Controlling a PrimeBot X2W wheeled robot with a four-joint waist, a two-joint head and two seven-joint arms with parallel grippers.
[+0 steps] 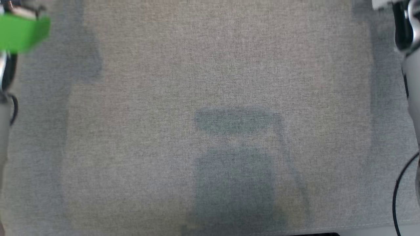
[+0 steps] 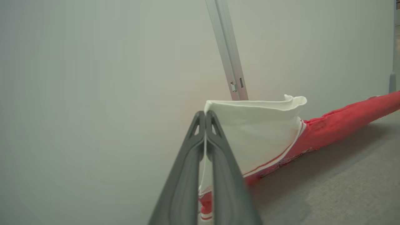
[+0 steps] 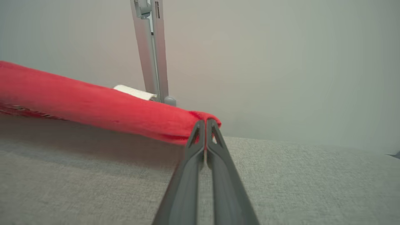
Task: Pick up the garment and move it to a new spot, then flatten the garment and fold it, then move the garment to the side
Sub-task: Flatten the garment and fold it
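The garment (image 2: 331, 128) is red with a white panel and striped trim. In the left wrist view my left gripper (image 2: 205, 113) is shut on the white panel's edge, and the cloth stretches away to the right above the grey surface. In the right wrist view my right gripper (image 3: 205, 121) is shut on the red end of the garment (image 3: 93, 106), which runs off to the left as a taut roll lifted off the surface. In the head view my left arm (image 1: 6, 65) rises at the left edge and my right arm (image 1: 410, 49) at the right edge.
A grey fabric-covered work surface (image 1: 210, 82) spreads across the head view, with soft shadows on it. A pale wall and an upright metal rail (image 2: 228, 50) stand behind. A green tag (image 1: 23, 31) sits on the left arm.
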